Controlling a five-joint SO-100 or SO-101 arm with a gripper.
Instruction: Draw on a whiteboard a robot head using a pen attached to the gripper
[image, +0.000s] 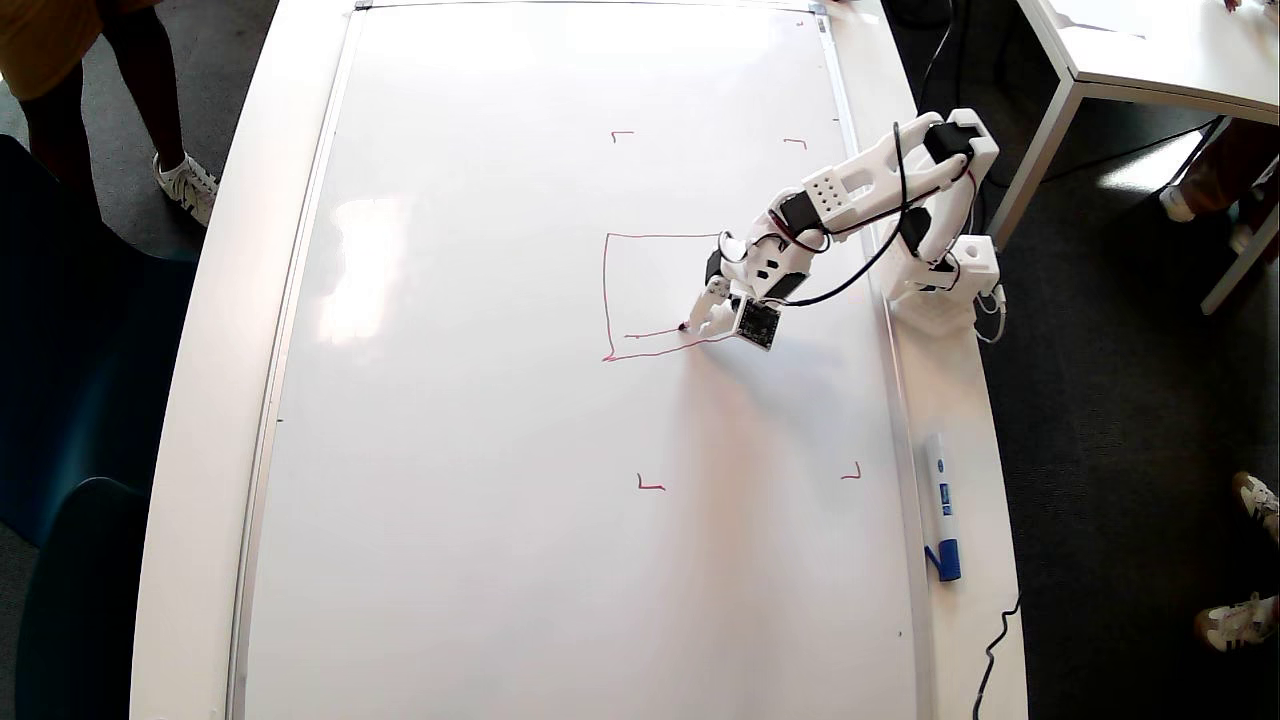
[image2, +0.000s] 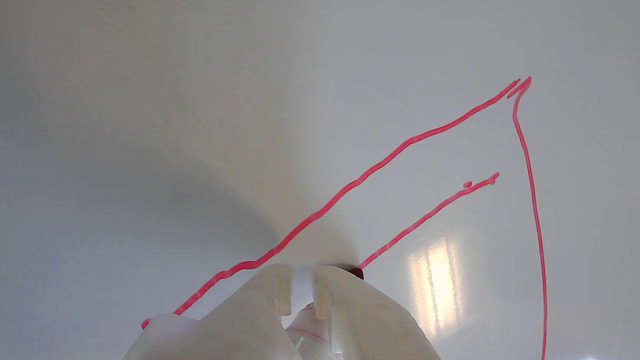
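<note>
Whiteboard: large glossy white rectangular whiteboard (image: 480, 450) with thin silver frame fills the frame's middle in the overhead view; four small red corner marks (image: 650, 485) sit right of centre
Robot head: unfinished thin red line drawing (image: 606, 295) at mid-frame, showing top, left and bottom sides of a square plus a short inner stroke
Pen: slim marker's dark red tip (image2: 356, 273) touches the board at the inner stroke's end, lower centre of the wrist view
Gripper: white plastic claw (image: 704, 318) just right of the drawing; jaws clamped on the pen
Blue marker: white marker with blue cap (image: 941, 505) at lower right, its print unreadable
</note>
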